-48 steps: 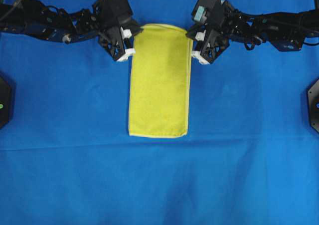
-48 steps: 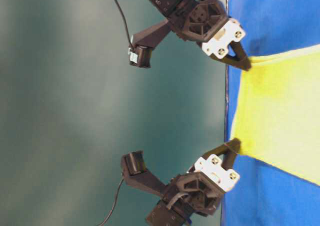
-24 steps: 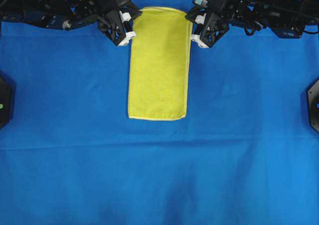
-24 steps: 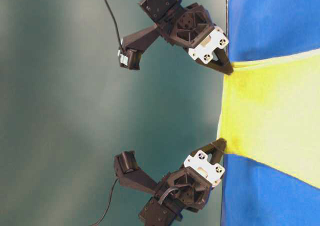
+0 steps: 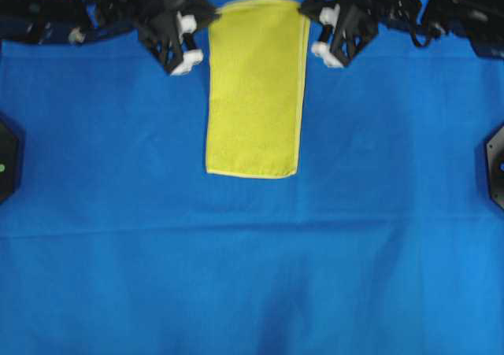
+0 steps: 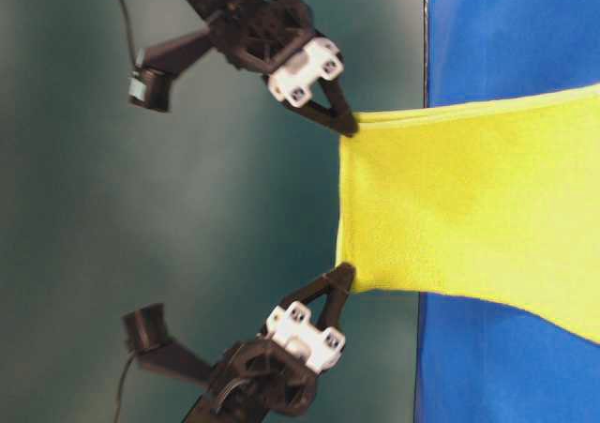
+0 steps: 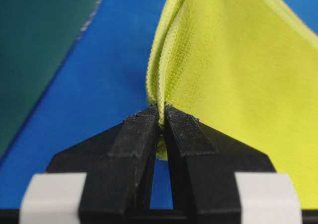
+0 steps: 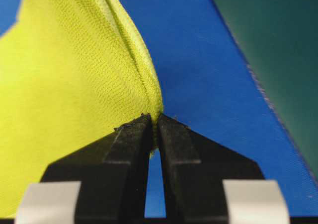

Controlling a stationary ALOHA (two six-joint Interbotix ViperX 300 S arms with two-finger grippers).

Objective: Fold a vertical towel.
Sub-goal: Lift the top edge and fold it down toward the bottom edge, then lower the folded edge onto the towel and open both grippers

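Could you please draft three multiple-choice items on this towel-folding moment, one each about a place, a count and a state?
1. Where do the two grippers hold the small bright yellow microfibre towel?
A. at the two corners at the top of the overhead view
B. at the middle of its long sides
C. at the edge nearest the bottom of the overhead view

2. How many grippers grip the towel?
A. none
B. one
C. two

3. What state is the gripped end in?
A. flat on the large blue cloth
B. lifted clear of the cloth
C. rolled into a tube

Answers:
1 A: the left gripper and the right gripper sit at those corners.
2 C: each wrist view shows jaws shut on yellow fabric.
3 B: the table-level view shows that end stretched between the fingertips, away from the blue surface.
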